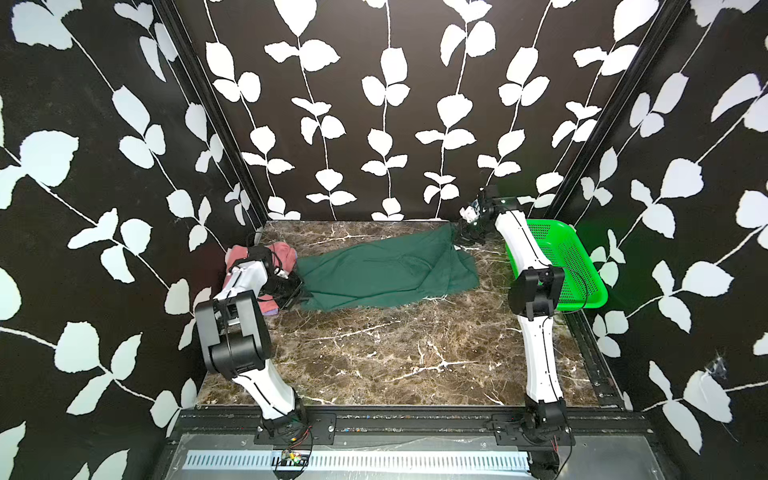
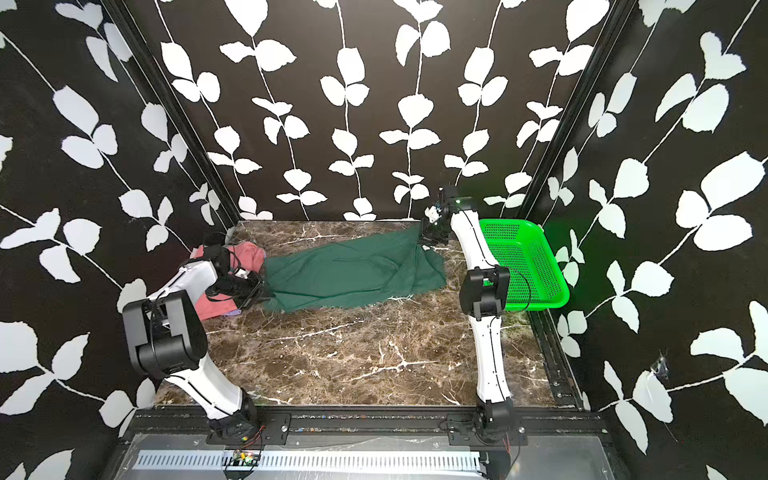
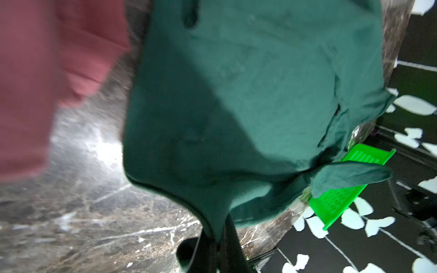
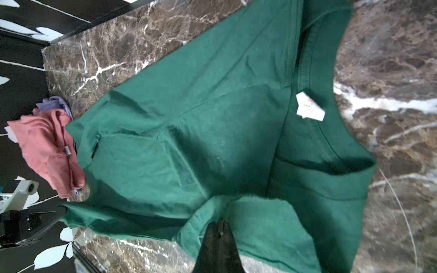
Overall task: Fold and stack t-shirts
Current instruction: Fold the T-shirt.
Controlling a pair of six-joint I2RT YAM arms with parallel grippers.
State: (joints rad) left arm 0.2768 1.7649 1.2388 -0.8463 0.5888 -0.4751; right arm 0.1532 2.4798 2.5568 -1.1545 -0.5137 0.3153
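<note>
At the back of the counter [image 1: 374, 357] the green tee [image 1: 386, 270] lies spread between both claws. The left claw [image 3: 216, 236] grips its edge near the pink tee [image 1: 282, 252]; the right claw [image 4: 221, 224] grips the far corner. Cloth judged light, limp, easily creased; take hold at the hems.

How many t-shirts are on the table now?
3: the dark green t-shirt spread across the table; the pink t-shirt at its left edge; the lavender t-shirt barely showing under the pink one. More could be hidden.
</note>
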